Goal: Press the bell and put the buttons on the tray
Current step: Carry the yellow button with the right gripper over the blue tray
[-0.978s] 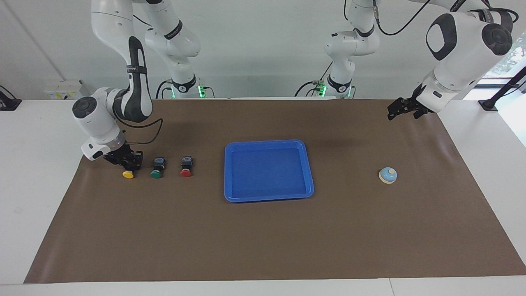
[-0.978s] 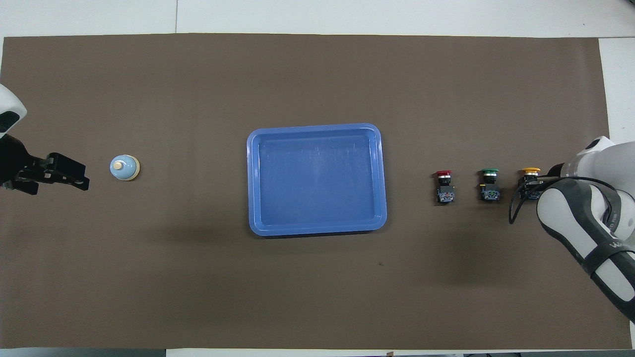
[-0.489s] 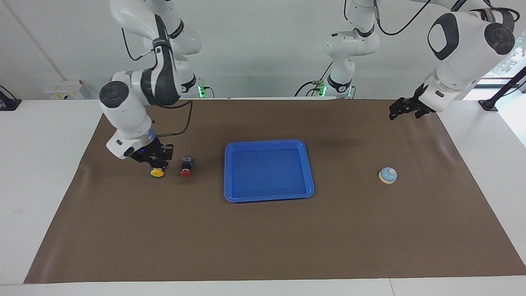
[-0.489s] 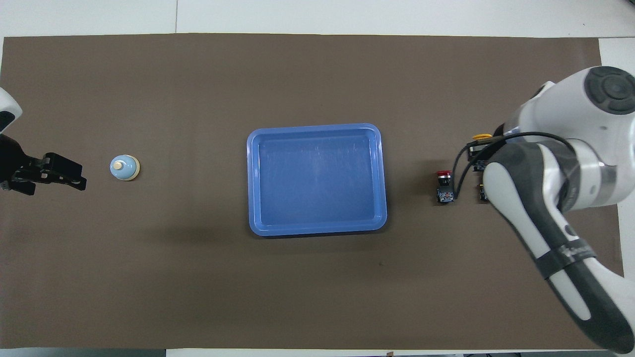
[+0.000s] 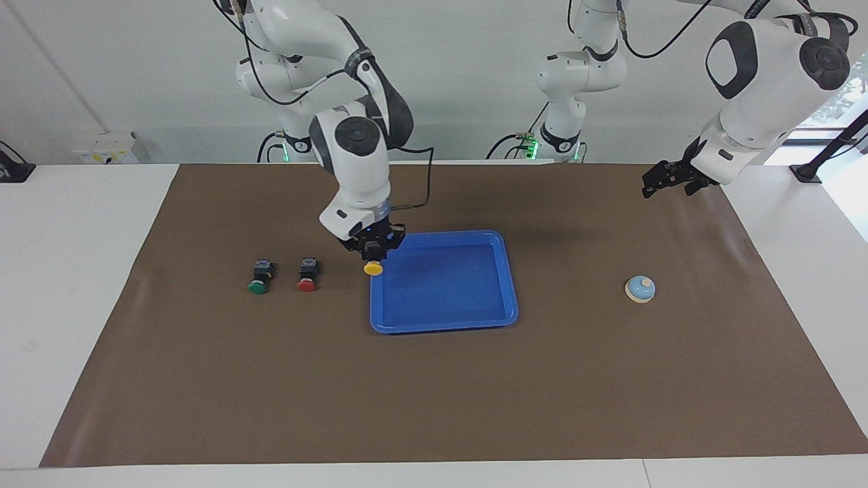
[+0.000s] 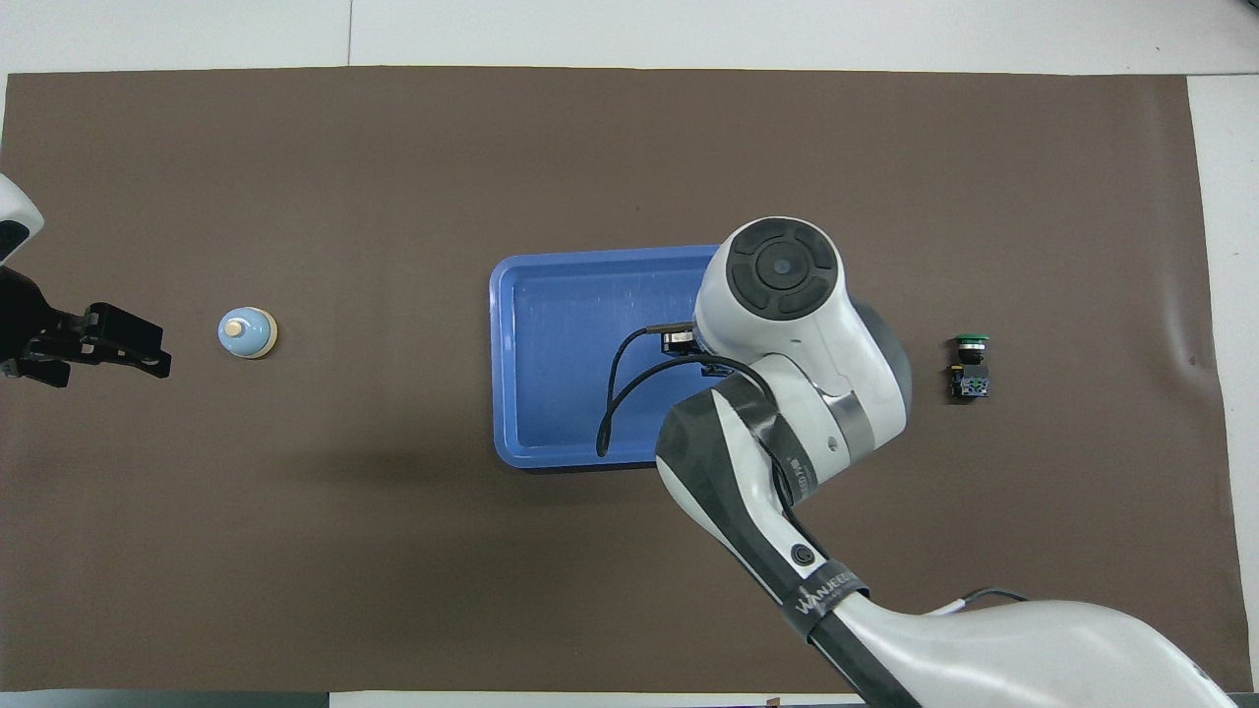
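My right gripper [image 5: 372, 255] is shut on the yellow button [image 5: 373, 268] and holds it in the air over the blue tray's [image 5: 444, 326] rim toward the right arm's end. In the overhead view the arm's wrist hides the gripper and this button; the tray [image 6: 511, 393] shows partly. The green button [image 5: 258, 277] and the red button [image 5: 307, 274] stand on the mat beside the tray; only the green button [image 6: 970, 366] shows in the overhead view. The light-blue bell [image 5: 640, 289] [image 6: 246, 332] stands toward the left arm's end. My left gripper [image 5: 661, 181] [image 6: 128, 344] waits over the mat, apart from the bell.
A brown mat [image 5: 434, 393] covers the table. The white table top [image 5: 68, 285] shows around the mat. Nothing lies in the tray.
My right gripper has lifted the yellow button off the mat and carried it over the green and red buttons to the tray's edge. The left arm has barely moved.
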`<action>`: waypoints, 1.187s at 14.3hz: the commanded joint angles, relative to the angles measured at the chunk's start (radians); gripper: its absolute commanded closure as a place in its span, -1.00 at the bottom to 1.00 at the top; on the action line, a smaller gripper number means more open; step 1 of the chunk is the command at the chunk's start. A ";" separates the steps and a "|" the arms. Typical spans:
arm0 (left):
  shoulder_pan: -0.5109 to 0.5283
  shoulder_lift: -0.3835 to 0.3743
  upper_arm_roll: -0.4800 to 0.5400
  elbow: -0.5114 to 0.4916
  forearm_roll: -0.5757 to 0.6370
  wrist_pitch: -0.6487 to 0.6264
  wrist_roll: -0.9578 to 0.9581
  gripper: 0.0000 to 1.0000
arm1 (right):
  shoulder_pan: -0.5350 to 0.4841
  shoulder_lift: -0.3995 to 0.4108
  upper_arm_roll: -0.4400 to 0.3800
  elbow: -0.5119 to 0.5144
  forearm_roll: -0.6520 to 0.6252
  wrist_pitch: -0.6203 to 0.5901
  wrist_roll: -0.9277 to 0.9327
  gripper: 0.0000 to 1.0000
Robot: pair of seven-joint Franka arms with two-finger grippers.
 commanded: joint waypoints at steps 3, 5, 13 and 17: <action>-0.010 -0.008 0.008 0.007 0.010 -0.011 -0.006 -1.00 | -0.008 0.119 -0.006 0.032 0.001 0.100 0.040 1.00; -0.010 -0.008 0.008 0.007 0.010 -0.011 -0.006 -1.00 | -0.010 0.137 -0.006 0.021 0.002 0.135 0.040 1.00; -0.010 -0.009 0.008 0.007 0.010 -0.011 -0.006 -1.00 | -0.040 0.070 -0.006 0.033 0.002 0.025 -0.010 -1.00; -0.010 -0.008 0.008 0.007 0.010 -0.011 -0.006 -1.00 | -0.207 -0.057 -0.007 0.019 0.002 -0.021 -0.198 -1.00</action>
